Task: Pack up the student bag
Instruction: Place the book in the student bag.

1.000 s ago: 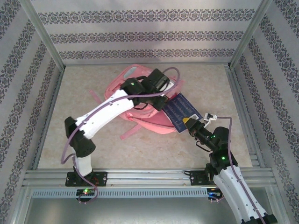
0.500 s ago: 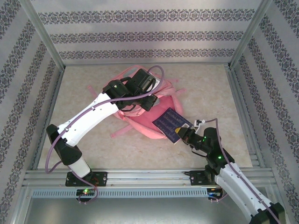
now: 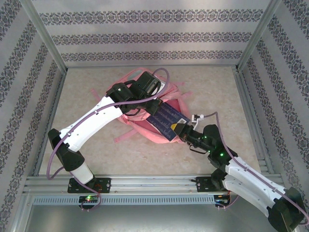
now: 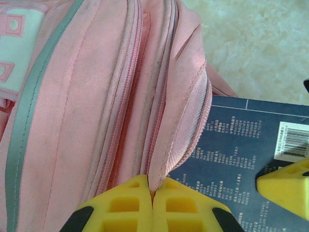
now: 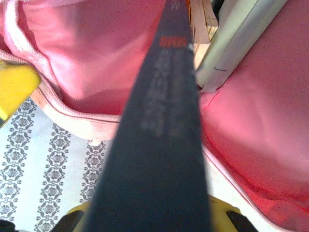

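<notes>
Two sets of jaws are working at the backpack [image 3: 145, 126], which is lying mid-surface [image 3: 217, 92], nearer the far wall. The left jaws are pinching the fabric lip beside its zipper. The right jaws are clamping a dark blue book [image 3: 166, 118], whose far end is sitting inside the backpack's opening.

Pale marbled table [image 3: 91, 84], metal rails [image 3: 250, 121] along its sides, pink bag [image 3: 145, 127] lying on it, near the middle.
</notes>
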